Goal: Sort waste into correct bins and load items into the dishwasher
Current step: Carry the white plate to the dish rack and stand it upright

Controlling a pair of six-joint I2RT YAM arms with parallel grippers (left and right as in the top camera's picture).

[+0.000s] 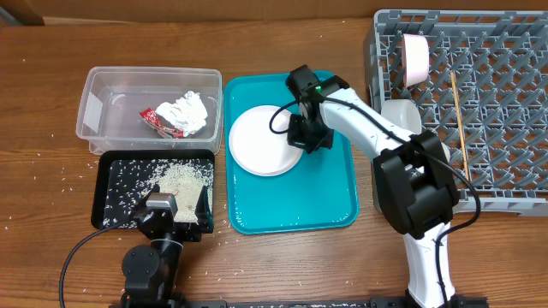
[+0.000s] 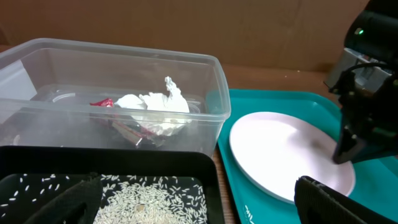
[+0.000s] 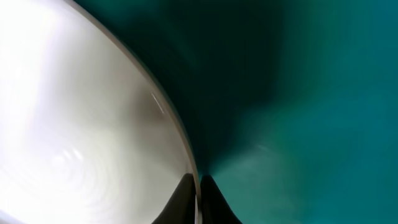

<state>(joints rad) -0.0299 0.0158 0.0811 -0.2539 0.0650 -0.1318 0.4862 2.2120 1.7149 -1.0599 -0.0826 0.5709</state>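
The white plate [image 1: 261, 141] lies on the teal tray [image 1: 291, 210]. My right gripper [image 1: 308, 137] is shut on the plate's right rim; in the right wrist view its fingers [image 3: 199, 193] pinch the plate's edge [image 3: 81, 124]. The clear tub [image 1: 103, 85] holds the crumpled napkin [image 1: 188, 111] and the red-and-silver wrapper [image 1: 158, 120]. The black tray [image 1: 116, 158] holds a heap of rice [image 1: 180, 178]. My left gripper [image 2: 199, 205] is open and empty, held well above the black tray's near end. The grey dish rack [image 1: 514, 85] holds a pink bowl [image 1: 417, 56], a white bowl [image 1: 398, 115] and a chopstick [image 1: 459, 120].
Loose rice grains lie scattered on the wooden table around the black tray [image 1: 51, 184]. The clear tub [image 2: 211, 106] and the plate [image 2: 280, 149] show ahead of my left wrist, with the right arm [image 2: 354, 143] on the plate's far side.
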